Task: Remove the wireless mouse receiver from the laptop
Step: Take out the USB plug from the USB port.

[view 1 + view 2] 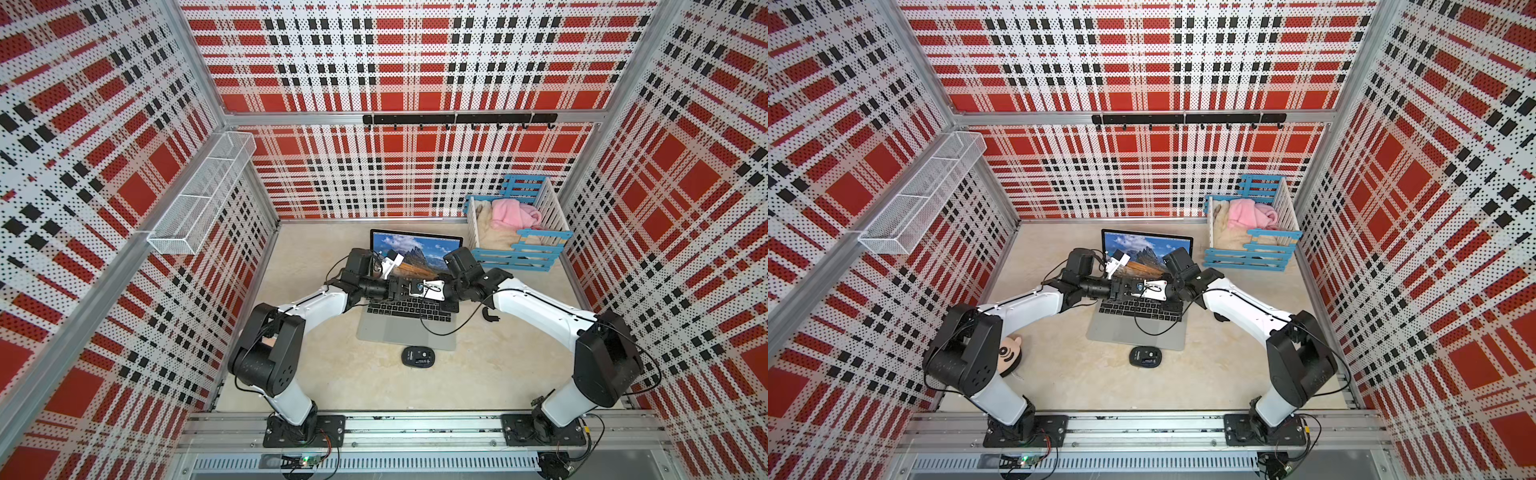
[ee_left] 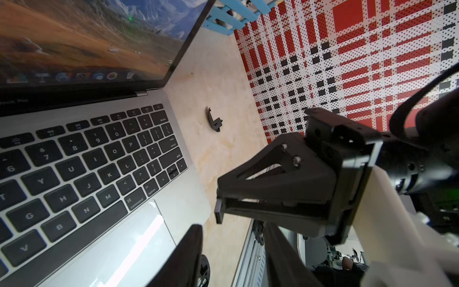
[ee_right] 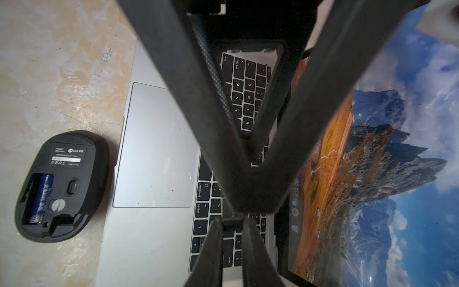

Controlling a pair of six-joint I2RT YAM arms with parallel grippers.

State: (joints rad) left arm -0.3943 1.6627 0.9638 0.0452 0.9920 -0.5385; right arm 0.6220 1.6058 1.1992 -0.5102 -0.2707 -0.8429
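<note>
The laptop lies open at the middle of the table, a mountain picture on its screen. Both grippers meet above its keyboard. My right gripper is shut on the wireless mouse receiver, a small dark stub pinched at its fingertips, also seen from the left wrist view as the receiver. It is clear of the laptop. My left gripper is open. Its fingers straddle the right gripper's tip without touching the stub.
A black mouse lies belly up in front of the laptop, its battery bay uncovered. Its curved cover piece lies right of the laptop. A blue and white crate with cloths stands at the back right. A toy face lies by the left arm.
</note>
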